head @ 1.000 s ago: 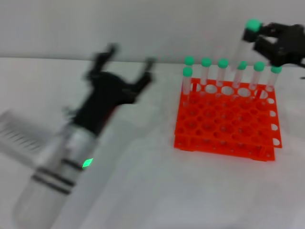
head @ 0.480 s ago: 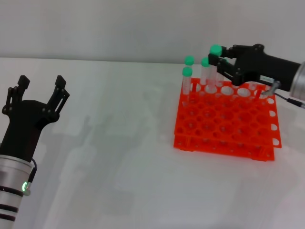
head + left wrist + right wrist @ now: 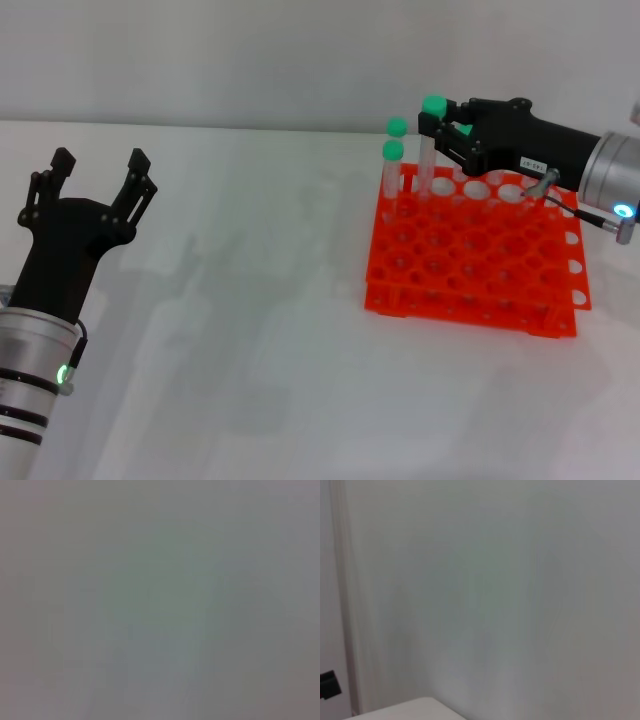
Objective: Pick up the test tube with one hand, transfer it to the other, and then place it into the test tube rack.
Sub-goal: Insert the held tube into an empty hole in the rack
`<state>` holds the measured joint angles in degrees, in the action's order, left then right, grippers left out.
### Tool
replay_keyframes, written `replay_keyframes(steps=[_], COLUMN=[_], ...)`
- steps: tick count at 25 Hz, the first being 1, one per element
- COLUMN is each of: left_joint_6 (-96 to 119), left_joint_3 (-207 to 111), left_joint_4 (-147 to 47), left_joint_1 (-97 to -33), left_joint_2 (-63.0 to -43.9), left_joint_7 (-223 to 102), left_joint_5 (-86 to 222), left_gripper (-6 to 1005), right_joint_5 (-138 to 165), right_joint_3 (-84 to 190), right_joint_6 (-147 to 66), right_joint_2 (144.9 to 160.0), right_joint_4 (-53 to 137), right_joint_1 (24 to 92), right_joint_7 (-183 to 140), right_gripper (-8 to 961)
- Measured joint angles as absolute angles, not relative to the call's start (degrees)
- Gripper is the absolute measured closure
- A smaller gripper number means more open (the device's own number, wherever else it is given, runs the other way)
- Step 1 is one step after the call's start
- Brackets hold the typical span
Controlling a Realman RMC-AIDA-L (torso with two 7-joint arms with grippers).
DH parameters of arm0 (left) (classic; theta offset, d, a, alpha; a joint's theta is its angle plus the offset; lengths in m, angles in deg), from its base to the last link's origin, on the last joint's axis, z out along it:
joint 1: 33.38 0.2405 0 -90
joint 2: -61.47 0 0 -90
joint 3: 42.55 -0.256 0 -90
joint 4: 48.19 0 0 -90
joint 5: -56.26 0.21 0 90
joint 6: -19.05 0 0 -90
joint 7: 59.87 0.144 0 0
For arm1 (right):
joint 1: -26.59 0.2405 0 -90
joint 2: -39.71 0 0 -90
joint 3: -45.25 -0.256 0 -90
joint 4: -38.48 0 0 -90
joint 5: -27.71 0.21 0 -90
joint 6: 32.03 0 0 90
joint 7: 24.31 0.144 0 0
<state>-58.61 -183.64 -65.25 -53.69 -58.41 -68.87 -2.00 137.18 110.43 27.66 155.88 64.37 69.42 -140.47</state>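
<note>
Black, bearing a small white label with print too small to read, the right gripper [image 3: 441,122] on its silver-grey wrist reaches over the far edge of the bright orange two-tier plastic rack [image 3: 475,262] with its grid of round holes. Its fingers are clamped on the slender clear test tube [image 3: 429,148] just under the mint-green cap; the tube stands upright, its lower end at a far-row hole. Two other green-capped tubes [image 3: 391,170] stand in the rack's far left corner, just beside it. Well to the left of the rack, the black two-pronged left gripper [image 3: 96,178] hovers above the white table [image 3: 270,330], prongs spread apart and holding nothing.
</note>
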Motion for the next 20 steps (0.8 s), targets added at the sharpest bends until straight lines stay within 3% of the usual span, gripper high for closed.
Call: replay_keyframes(steps=[20], left_joint_6=[-58.6], left_joint_3=[-183.9], left_joint_4=[-65.2], left_joint_1=[-53.5], left_joint_2=[-58.41], left_joint_7=[-68.9], left_joint_5=[-2.0], left_gripper=[105], right_joint_5=[145.5], right_joint_3=[113.6], right_joint_6=[24.1], right_joint_2=[155.90], right_joint_4=[56.4], right_joint_1=[72.8], right_joint_7=[-146.2], right_gripper=[709])
